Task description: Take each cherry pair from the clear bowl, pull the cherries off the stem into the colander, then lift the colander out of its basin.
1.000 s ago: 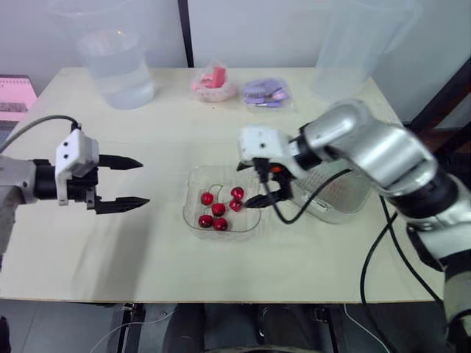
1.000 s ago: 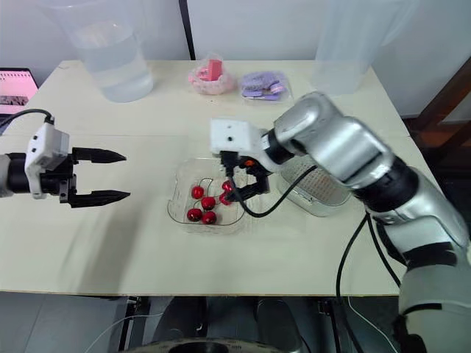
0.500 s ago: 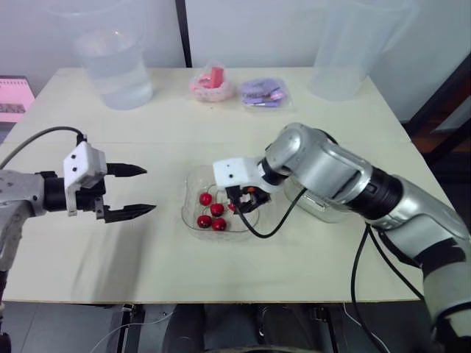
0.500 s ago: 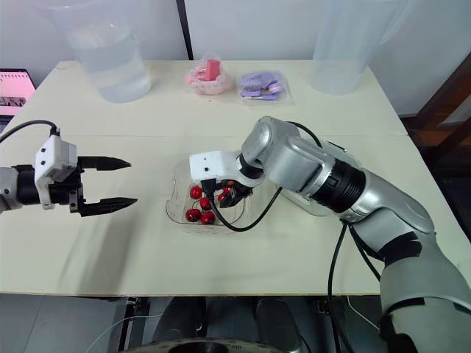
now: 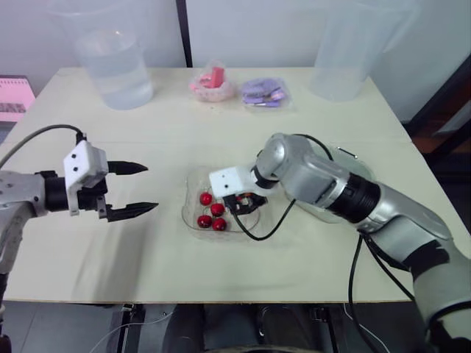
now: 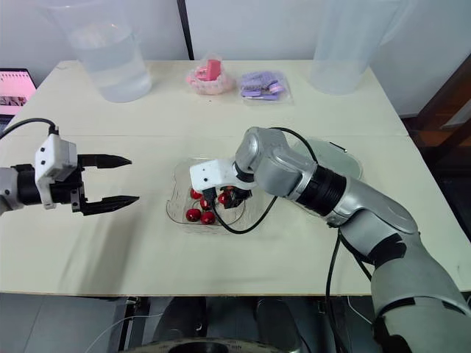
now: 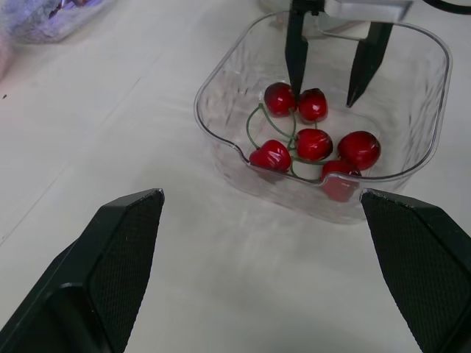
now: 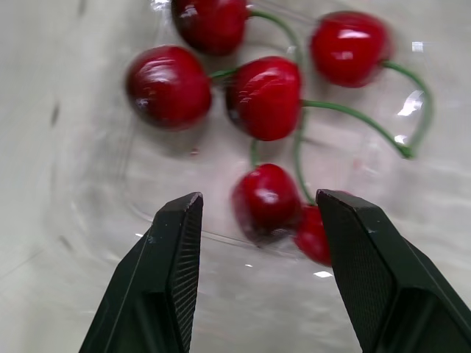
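The clear bowl (image 5: 188, 213) sits mid-table and holds several red cherries (image 5: 210, 211) joined in pairs by green stems. My right gripper (image 5: 246, 205) is down inside the bowl on its right side, open, its fingertips straddling one cherry (image 8: 265, 200) without closing on it. In the left wrist view those two black fingers (image 7: 296, 59) stand over the cherries (image 7: 313, 143). My left gripper (image 5: 151, 187) hovers open and empty above the table, well left of the bowl. Behind my right arm only an edge of the colander and basin (image 5: 340, 154) is visible.
A jug of water (image 5: 114, 62) stands back left and an empty clear jug (image 5: 346, 51) back right. A pink packet (image 5: 213, 82) and a purple packet (image 5: 263, 92) lie at the back centre. A pink item (image 5: 15, 95) is off the table's left edge.
My right gripper has dropped almost straight down into the bowl among the cherries. My left gripper has drifted slightly right, staying open.
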You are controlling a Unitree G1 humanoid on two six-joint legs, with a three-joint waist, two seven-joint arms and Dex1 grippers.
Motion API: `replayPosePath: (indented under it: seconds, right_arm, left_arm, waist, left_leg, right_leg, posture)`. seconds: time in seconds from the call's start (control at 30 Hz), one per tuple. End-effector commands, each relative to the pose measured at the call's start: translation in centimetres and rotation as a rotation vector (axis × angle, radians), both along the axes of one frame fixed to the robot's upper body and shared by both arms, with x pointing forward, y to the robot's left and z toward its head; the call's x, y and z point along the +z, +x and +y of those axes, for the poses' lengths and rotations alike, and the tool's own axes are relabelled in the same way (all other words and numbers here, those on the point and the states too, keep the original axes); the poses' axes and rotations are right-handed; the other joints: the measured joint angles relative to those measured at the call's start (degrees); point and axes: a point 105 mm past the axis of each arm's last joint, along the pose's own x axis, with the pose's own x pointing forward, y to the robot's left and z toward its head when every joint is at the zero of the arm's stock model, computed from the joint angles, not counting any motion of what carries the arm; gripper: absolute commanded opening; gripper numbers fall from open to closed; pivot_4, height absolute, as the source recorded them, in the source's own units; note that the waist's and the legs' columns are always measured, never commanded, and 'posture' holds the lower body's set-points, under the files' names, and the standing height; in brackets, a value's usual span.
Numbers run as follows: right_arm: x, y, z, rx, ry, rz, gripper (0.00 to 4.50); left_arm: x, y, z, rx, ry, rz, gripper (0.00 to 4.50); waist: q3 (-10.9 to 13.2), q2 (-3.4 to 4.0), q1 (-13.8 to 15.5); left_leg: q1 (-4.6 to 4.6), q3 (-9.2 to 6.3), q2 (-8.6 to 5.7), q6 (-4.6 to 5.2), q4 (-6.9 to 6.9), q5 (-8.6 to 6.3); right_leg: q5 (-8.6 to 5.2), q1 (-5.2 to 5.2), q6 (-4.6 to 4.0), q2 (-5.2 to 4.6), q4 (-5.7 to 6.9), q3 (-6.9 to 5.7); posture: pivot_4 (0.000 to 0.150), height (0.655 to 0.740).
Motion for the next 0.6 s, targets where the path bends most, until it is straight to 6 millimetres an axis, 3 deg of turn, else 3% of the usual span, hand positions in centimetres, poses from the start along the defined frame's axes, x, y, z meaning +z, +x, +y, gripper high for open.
replayPosePath:
  seconds: [0.03,0.47,0.53,0.6]
  right_arm:
    - [0.2,0.1,0.3,0.032,-0.013,-0.026,2.61]
    - [-0.9,0.3,0.5,0.07,-0.053,-0.039,2.61]
    - [-0.9,0.3,0.6,0.075,-0.055,-0.039,2.09]
    - [-0.9,0.2,0.6,0.081,-0.055,-0.039,1.29]
  left_arm:
    - [1.1,-0.2,0.0,0.005,-0.01,-0.047,4.5]
    - [1.2,-0.4,-0.1,0.023,-0.014,-0.052,4.5]
    - [1.2,-0.4,-0.1,0.025,-0.014,-0.053,4.5]
    - [1.2,-0.4,-0.1,0.026,-0.015,-0.055,4.5]
  waist:
    - [0.0,0.0,0.0]
    - [0.0,0.0,0.0]
    - [0.0,0.0,0.0]
    - [0.0,0.0,0.0]
  left_leg:
    - [0.0,0.0,0.0,0.0,0.0,0.0]
    - [0.01,0.0,0.0,0.0,0.0,0.0]
    - [0.01,0.0,0.0,0.0,0.0,0.0]
    - [0.01,0.0,0.0,0.0,0.0,0.0]
  right_leg:
    - [0.0,0.0,0.0,0.0,0.0,0.0]
    - [-0.05,0.01,-0.08,0.0,-0.01,0.0]
    - [-0.05,0.02,-0.08,0.0,-0.01,0.0]
    - [-0.05,0.02,-0.08,0.0,-0.01,0.0]
  posture:
    - [0.15,0.7367]
    - [0.15,0.7367]
    - [0.15,0.7367]
    - [0.15,0.7367]
